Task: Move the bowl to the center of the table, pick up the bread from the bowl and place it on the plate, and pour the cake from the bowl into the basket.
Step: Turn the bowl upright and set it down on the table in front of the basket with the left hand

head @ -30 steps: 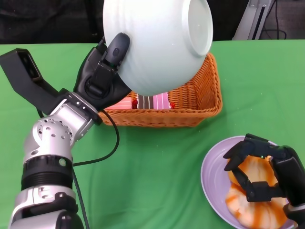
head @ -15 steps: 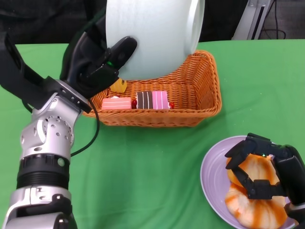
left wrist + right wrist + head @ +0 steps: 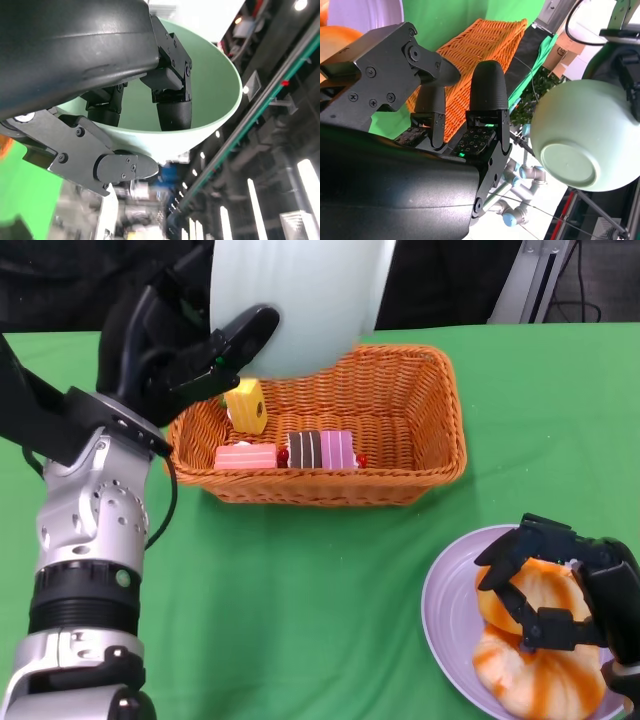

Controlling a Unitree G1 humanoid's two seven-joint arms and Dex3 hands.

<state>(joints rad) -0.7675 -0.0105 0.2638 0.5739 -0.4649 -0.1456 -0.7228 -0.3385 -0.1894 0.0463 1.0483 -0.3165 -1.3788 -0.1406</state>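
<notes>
My left hand [image 3: 180,350] grips the rim of the pale green bowl [image 3: 295,300] and holds it tipped on its side above the back left of the wicker basket [image 3: 415,455]. The left wrist view shows the bowl [image 3: 210,95] with nothing inside and fingers [image 3: 172,102] hooked over its rim. Cake pieces lie in the basket: a yellow one [image 3: 246,405], a pink one [image 3: 245,456] and a brown-and-pink one [image 3: 320,449]. The orange-streaked bread [image 3: 535,665] rests on the lilac plate [image 3: 445,625] at front right. My right hand [image 3: 560,595] hovers over the bread with fingers curled, apart from it.
The green cloth [image 3: 300,590] covers the table. In the right wrist view the basket [image 3: 470,60] and the tipped bowl [image 3: 585,140] appear beyond my right hand's fingers [image 3: 487,105]. A metal stand leg [image 3: 535,275] rises behind the table's far edge.
My left hand has turned the bowl in place. The yellow cake piece has come into sight. The right hand has barely shifted.
</notes>
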